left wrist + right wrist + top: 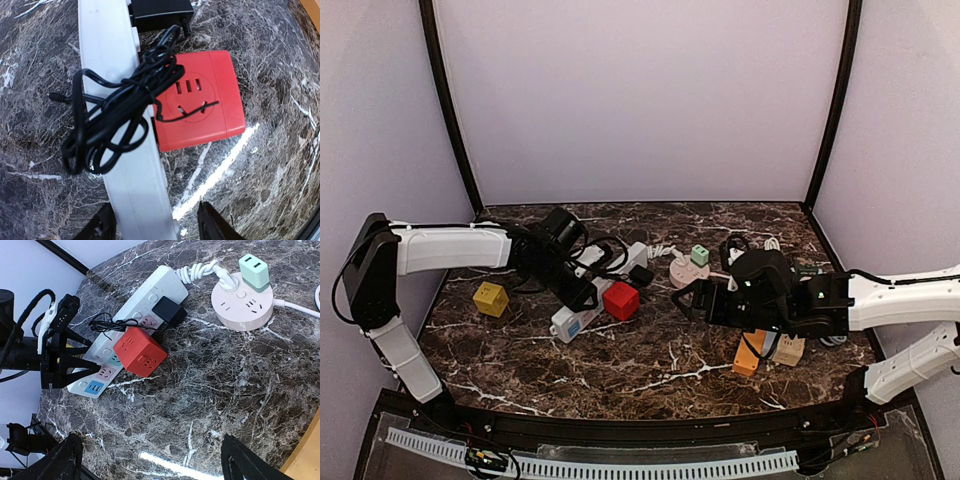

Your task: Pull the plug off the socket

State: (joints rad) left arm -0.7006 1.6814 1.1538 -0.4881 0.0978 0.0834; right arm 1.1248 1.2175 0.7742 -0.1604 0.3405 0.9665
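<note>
A white power strip point(107, 45) lies slantwise on the marble table, also seen from above point(568, 322). A black plug point(160, 12) sits in the strip's far part point(169, 311). A red cube socket point(200, 100) rests against the strip's side, and a loose black cable point(110, 120) is bundled across both. My left gripper point(157, 227) straddles the strip's near end, jaws open, the right fingertip point(215, 225) apart from the strip. Well to the right of the red cube, my right gripper point(150, 460) hangs open over bare marble with nothing between its fingers.
A round pink socket point(242, 302) with a green adapter point(254, 271) and a white cord stands behind the right arm. A yellow cube point(490, 298) lies at the left. An orange block point(748, 355) and a beige cube point(788, 350) lie under the right arm.
</note>
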